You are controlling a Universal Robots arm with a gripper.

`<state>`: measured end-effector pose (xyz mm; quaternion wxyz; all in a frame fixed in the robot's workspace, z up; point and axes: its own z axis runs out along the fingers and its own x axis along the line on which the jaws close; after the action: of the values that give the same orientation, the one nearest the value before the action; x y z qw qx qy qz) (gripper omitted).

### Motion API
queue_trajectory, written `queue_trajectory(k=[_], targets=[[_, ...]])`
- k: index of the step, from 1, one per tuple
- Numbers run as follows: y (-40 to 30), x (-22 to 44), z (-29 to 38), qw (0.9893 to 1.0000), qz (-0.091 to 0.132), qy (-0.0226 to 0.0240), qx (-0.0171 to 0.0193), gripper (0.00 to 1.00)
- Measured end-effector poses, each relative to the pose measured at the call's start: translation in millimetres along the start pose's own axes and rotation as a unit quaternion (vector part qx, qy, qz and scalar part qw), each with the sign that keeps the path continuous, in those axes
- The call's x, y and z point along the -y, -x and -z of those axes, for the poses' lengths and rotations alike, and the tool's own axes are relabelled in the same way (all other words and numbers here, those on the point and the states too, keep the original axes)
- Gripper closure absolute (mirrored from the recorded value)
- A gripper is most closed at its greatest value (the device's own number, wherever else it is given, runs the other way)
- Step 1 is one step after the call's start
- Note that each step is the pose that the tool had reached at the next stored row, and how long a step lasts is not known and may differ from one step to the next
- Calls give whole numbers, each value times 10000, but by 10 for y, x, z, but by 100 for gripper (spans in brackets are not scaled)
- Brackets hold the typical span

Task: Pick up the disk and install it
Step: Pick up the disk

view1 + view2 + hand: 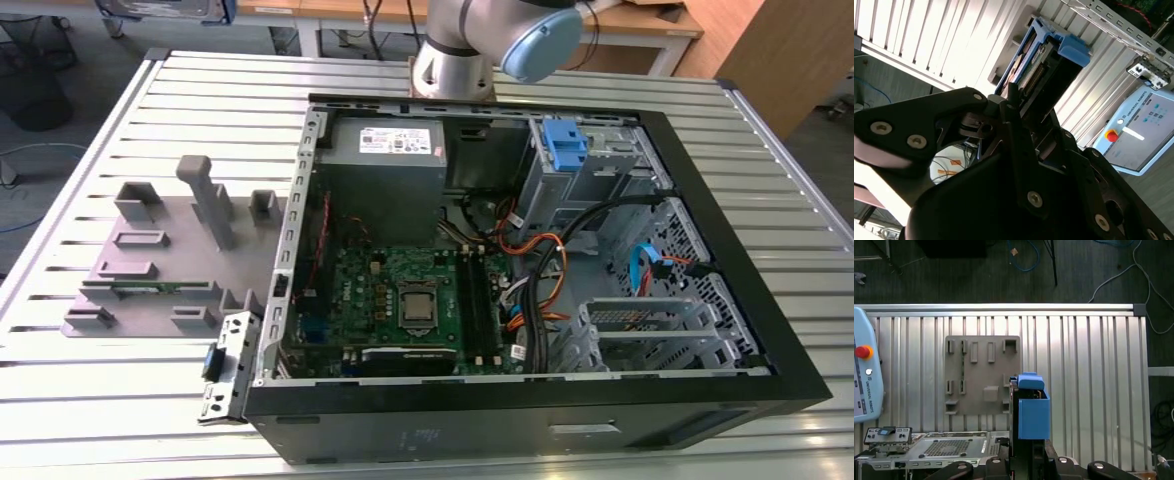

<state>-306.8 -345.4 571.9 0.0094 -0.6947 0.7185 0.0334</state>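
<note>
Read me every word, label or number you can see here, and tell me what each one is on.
No text reads clearly enough to quote.
White sticker on the power supply: print too small.
Motherboard markings: too small.
Teach pendant lettering: too small to trust.
The disk in the end effector: blue carrier side, no readable print.

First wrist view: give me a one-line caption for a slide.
The gripper holds the blue-framed disk over the slatted metal table, where a grey holder plate lies.
</note>
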Motion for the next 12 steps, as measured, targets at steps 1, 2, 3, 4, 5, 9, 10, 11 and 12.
queue_trajectory(k=[1, 2, 3, 4, 5, 9, 10, 11, 12], targets=[[1, 48, 1, 10000, 0, 0, 0, 65], [3, 93, 2, 10000, 1, 1, 0, 65], [4, 137, 3, 10000, 1, 1, 0, 65], [6, 182, 4, 10000, 0, 2, 0, 65], [8, 227, 5, 10000, 0, 3, 0, 65], [14, 410, 10, 10000, 0, 5, 0, 65], [15, 455, 10, 10000, 0, 5, 0, 65], [17, 499, 11, 10000, 0, 5, 0, 65], [18, 544, 12, 10000, 0, 5, 0, 65]])
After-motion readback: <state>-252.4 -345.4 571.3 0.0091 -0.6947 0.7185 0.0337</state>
